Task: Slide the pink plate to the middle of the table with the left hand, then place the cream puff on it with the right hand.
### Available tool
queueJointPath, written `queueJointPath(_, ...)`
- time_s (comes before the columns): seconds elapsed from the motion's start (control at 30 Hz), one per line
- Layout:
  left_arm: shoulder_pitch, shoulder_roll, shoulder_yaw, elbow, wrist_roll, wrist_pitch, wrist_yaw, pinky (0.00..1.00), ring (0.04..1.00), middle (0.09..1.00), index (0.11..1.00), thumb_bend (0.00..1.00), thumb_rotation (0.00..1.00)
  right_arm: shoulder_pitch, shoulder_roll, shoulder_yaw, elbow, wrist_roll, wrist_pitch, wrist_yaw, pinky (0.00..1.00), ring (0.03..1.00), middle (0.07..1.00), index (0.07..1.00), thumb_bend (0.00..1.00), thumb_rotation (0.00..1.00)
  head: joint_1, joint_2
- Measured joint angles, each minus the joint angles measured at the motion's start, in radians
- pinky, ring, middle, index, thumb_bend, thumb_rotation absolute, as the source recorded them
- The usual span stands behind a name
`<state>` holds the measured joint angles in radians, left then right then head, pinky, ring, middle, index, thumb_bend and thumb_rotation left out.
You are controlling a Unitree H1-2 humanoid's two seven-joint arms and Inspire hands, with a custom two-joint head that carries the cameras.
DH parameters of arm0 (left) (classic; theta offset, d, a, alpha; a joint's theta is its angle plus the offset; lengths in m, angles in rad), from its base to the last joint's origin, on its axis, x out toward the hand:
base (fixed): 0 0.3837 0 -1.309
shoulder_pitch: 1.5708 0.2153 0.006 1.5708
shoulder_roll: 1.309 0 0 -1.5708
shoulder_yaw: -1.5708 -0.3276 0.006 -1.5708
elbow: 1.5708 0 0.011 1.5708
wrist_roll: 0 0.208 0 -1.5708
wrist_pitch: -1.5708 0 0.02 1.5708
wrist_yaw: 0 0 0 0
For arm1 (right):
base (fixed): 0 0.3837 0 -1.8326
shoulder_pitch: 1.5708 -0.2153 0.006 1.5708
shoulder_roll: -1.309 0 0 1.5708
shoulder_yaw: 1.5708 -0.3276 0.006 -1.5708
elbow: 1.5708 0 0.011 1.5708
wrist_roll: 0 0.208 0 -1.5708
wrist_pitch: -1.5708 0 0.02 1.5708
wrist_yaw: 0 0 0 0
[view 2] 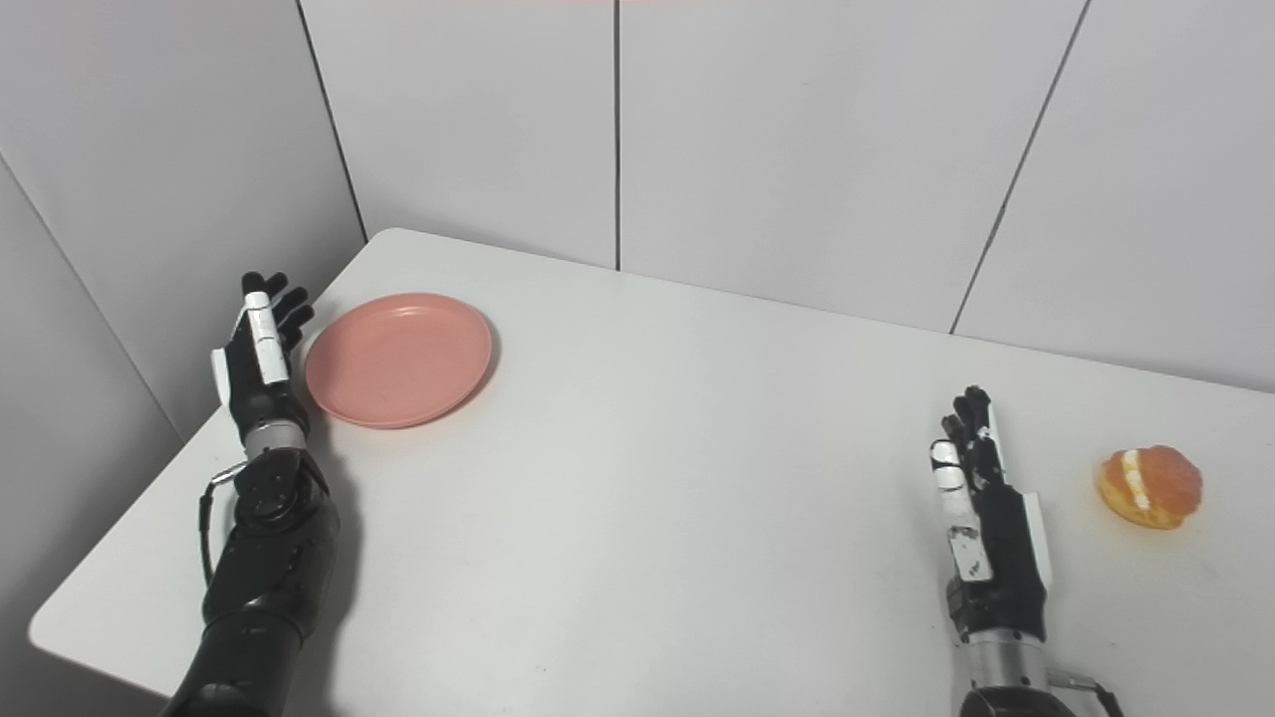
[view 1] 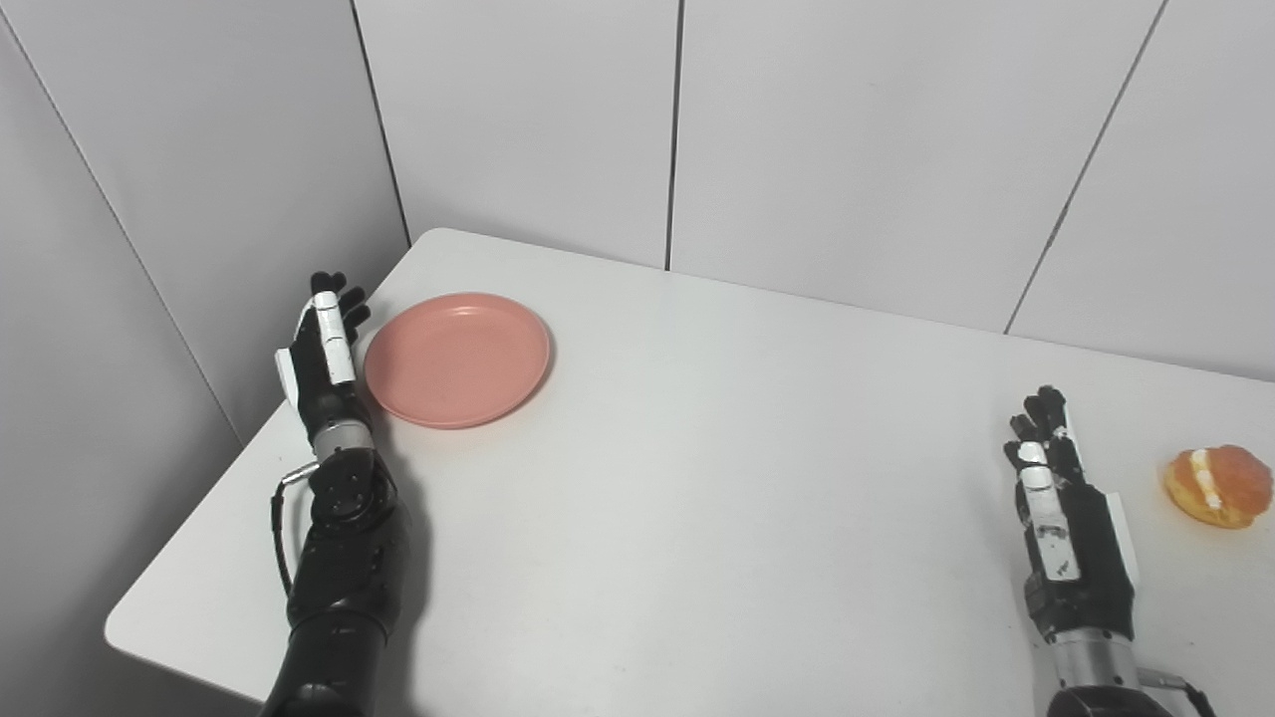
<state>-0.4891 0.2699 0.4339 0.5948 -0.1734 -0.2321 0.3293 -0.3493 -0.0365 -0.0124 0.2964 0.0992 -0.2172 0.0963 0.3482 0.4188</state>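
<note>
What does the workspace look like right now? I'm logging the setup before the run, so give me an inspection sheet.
Surface: white table, bare in the middle.
Job's things: pink plate at far left, empty; cream puff at far right, on the table.
Clutter: nothing seen.
Hands: left hand open, beside the plate's left rim; contact cannot be told. Right hand open, left of the puff, apart from it.
Cables: thin black wire looping at the left wrist.
Surroundings: grey wall panels behind and left.

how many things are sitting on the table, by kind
pink plate: 1
cream puff: 1
total on the white table: 2
</note>
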Motion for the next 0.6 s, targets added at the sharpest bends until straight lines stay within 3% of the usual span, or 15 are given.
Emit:
queueJointPath(0.13,-0.007,0.002,-0.014,0.019,-0.011,-0.018,-0.039,0.84,0.790,0.778,0.783,0.75,1.00,0.002,0.000,0.001,-0.001,-0.001,0.000,0.000,0.99,0.990,1.000,0.991,0.60,0.80,-0.005,-0.003)
queueJointPath(0.2,-0.007,0.002,-0.021,0.015,-0.022,-0.013,-0.057,0.85,0.811,0.791,0.797,0.75,1.00,0.004,0.000,0.000,-0.003,0.000,0.000,0.000,0.98,0.979,0.994,0.989,0.55,0.82,-0.005,-0.003)
queueJointPath(0.43,0.006,0.001,-0.040,-0.040,-0.042,0.063,-0.092,0.84,0.819,0.801,0.795,0.81,1.00,0.016,0.001,0.002,-0.025,-0.009,0.000,-0.002,0.99,0.985,1.000,0.995,0.57,0.83,-0.011,-0.006)
queueJointPath(0.6,0.019,0.000,-0.052,-0.071,-0.043,0.097,-0.111,0.82,0.807,0.795,0.801,0.80,1.00,0.020,0.001,0.000,-0.028,-0.006,0.000,-0.002,0.98,0.974,0.988,0.986,0.51,0.82,-0.014,-0.009)
